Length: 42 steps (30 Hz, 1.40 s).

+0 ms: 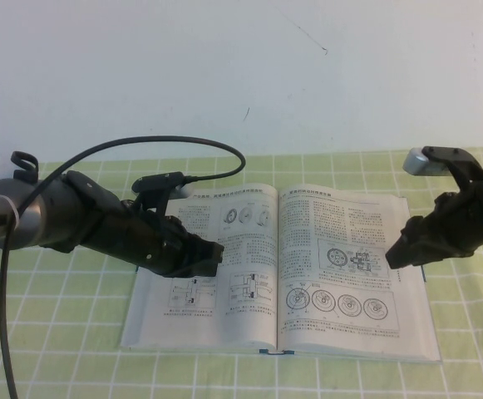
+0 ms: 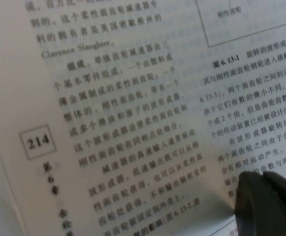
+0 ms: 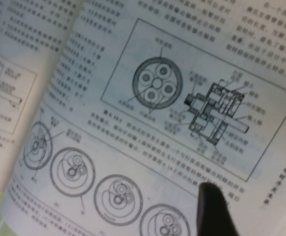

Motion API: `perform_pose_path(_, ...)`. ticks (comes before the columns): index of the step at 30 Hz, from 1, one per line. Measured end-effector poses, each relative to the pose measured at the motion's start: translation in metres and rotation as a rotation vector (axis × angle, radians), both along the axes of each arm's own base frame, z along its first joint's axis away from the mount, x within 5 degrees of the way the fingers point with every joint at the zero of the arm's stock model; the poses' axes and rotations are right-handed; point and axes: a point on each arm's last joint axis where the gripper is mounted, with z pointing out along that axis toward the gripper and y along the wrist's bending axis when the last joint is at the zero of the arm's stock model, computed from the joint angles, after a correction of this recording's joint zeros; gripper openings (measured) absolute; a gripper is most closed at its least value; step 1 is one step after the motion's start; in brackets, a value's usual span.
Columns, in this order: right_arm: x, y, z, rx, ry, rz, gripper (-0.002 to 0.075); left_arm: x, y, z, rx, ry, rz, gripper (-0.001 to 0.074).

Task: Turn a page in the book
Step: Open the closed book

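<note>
The book (image 1: 224, 328) lies open and flat on the green checked cloth. The page (image 1: 349, 274) is the right-hand leaf, with text and a row of round wheel diagrams near its front edge; it lies flat and fills the right wrist view (image 3: 147, 123). My right gripper (image 1: 393, 256) is open, low over the page's outer right part; one dark finger (image 3: 214, 209) shows near the wheel diagrams. My left gripper (image 1: 216, 253) is shut and empty, low over the left leaf, its fingers (image 2: 261, 206) close to the text. I cannot tell whether it touches.
The green checked cloth (image 1: 58, 332) covers the table around the book. A black cable (image 1: 100, 150) loops from the left arm over the back left. A white wall stands behind the table.
</note>
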Motion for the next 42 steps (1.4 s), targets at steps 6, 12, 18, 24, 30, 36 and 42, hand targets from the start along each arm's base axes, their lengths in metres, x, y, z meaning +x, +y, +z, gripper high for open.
perform_pose_path(6,0.004,0.0,-0.014,-0.001,0.018,-0.032,0.0353,0.0,0.0,0.0,0.0,0.0,0.0,-0.0004)
perform_pose_path(12,0.006,0.0,-0.031,-0.003,0.066,-0.059,0.0353,0.0,0.0,0.0,0.0,0.0,0.0,-0.0004)
perform_pose_path(18,0.008,0.0,-0.032,0.013,0.078,-0.085,0.0349,0.0,0.0,0.0,-0.001,0.001,-0.001,-0.0004)
perform_pose_path(24,0.009,0.002,-0.033,0.04,0.089,-0.112,0.0346,0.0,0.0,0.0,-0.001,0.001,-0.001,-0.0004)
perform_pose_path(30,0.01,0.004,-0.033,0.066,0.094,-0.134,0.0345,0.0,0.0,0.0,-0.002,0.002,0.0,-0.0004)
perform_pose_path(36,0.011,0.005,-0.032,0.089,0.098,-0.154,0.033,0.0,0.0,0.0,-0.002,0.002,0.0,-0.0004)
perform_pose_path(42,0.011,0.005,-0.032,0.094,0.1,-0.161,0.0323,0.0,0.0,0.0,-0.002,0.002,0.0,-0.0004)
